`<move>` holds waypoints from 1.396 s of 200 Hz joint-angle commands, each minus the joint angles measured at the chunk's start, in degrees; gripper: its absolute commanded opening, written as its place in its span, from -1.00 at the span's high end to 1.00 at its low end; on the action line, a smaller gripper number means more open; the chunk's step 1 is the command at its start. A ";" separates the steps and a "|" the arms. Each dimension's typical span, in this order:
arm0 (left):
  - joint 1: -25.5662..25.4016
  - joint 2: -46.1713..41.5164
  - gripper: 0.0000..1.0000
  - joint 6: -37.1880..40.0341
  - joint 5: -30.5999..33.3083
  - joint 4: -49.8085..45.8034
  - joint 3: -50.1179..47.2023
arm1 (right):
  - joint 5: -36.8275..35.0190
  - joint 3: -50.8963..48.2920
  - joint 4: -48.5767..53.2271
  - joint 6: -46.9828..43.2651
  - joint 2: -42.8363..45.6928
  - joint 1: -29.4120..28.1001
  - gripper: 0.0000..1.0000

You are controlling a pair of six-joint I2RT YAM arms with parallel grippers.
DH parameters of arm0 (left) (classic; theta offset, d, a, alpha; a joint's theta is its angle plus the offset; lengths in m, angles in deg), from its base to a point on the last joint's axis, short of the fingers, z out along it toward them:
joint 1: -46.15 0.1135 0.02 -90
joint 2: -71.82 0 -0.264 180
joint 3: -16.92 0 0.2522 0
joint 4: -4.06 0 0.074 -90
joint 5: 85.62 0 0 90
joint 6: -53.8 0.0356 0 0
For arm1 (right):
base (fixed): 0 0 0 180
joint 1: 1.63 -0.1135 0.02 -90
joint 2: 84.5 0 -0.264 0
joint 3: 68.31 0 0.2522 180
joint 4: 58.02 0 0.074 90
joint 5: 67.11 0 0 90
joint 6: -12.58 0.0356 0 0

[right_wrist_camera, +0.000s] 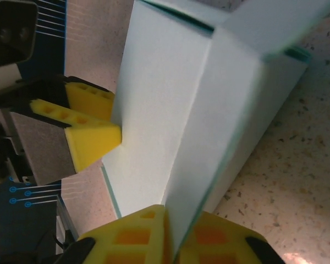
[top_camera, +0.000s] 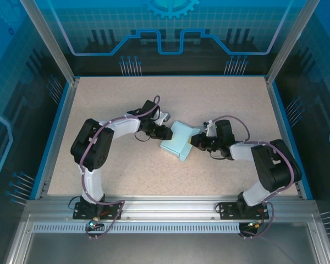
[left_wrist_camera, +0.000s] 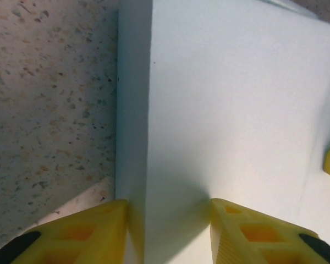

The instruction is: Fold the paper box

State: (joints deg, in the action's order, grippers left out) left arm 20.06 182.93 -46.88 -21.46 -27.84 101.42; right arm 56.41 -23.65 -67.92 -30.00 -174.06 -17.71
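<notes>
The pale cyan paper box (top_camera: 179, 142) lies partly folded at the middle of the table, between my two grippers. My left gripper (top_camera: 166, 132) is part open at its left end. In the left wrist view the yellow jaws (left_wrist_camera: 169, 220) straddle a folded ridge of the box (left_wrist_camera: 236, 110), one finger against the narrow shaded wall and the other on the wide panel. My right gripper (top_camera: 196, 141) is at the box's right end. In the right wrist view it (right_wrist_camera: 176, 231) is shut on a thin upright panel of the box (right_wrist_camera: 165, 99). The left gripper's fingers (right_wrist_camera: 93, 137) show across the box.
The speckled beige tabletop (top_camera: 126, 99) is bordered by a blue rim (top_camera: 55, 137) and aluminium frame posts (top_camera: 44, 33). Both arm bases sit on the metal rail (top_camera: 165, 206) at the near edge.
</notes>
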 commanded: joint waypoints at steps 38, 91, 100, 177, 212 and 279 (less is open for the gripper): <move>-0.89 -0.15 0.14 -0.84 -5.51 -1.40 -2.21 | -0.11 -0.74 0.13 2.00 10.43 -1.08 0.82; -2.13 1.52 0.08 -1.45 -8.55 -0.46 -0.39 | -3.26 0.13 7.83 2.16 17.49 -1.66 0.80; -2.59 1.81 0.06 -1.38 -8.53 -0.50 0.13 | -3.98 0.32 9.14 2.48 18.16 -1.78 0.79; -4.55 5.45 0.01 -1.74 -8.79 -0.25 4.17 | -12.68 1.17 14.12 6.83 19.74 -4.50 0.73; -4.71 6.91 -0.01 -1.98 -9.44 -0.04 5.49 | -16.71 2.27 14.08 8.38 18.09 -6.69 0.76; -4.20 7.57 -0.10 -2.75 -6.88 -0.44 8.15 | -28.85 4.33 17.86 9.53 15.10 -10.75 0.80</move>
State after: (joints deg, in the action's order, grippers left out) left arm 16.00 189.90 -48.37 -29.00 -27.16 107.69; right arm 35.30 -19.98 -54.28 -20.12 -156.94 -27.28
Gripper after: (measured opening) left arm 0.545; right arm 0.105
